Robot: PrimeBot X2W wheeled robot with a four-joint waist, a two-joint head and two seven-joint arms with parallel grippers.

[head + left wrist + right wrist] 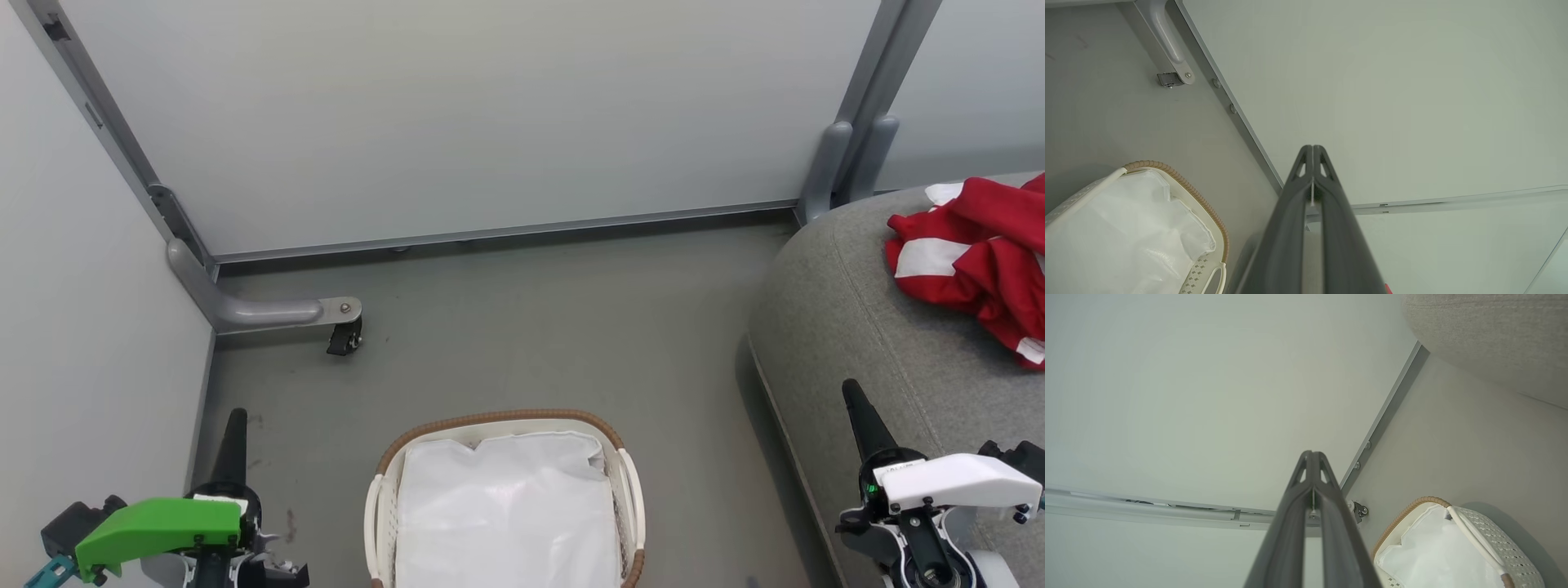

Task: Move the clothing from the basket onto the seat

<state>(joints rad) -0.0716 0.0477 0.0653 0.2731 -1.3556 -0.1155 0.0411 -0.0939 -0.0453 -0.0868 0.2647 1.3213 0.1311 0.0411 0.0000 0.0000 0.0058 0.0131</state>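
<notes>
Red clothing (980,253) heaped on the grey seat (857,327), well apart from the basket (506,418), white liner (506,506) showing inside. Left gripper (237,415) and right gripper (851,388) both pinched closed, empty. Likely finished: check under liner, keep arms clear of basket.

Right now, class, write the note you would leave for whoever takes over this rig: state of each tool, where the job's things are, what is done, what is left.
Left tool: shut, empty, low beside the basket.
Right tool: shut, empty, at the near edge of the grey sofa seat.
The red and white clothing lies bunched on the seat, partly cut off by the picture's edge.
The basket stands on the floor, with its white liner and no red fabric visible inside.
Done: the clothing is on the seat.
Left: probably nothing; the basket's near end is out of frame, so check it.
</notes>
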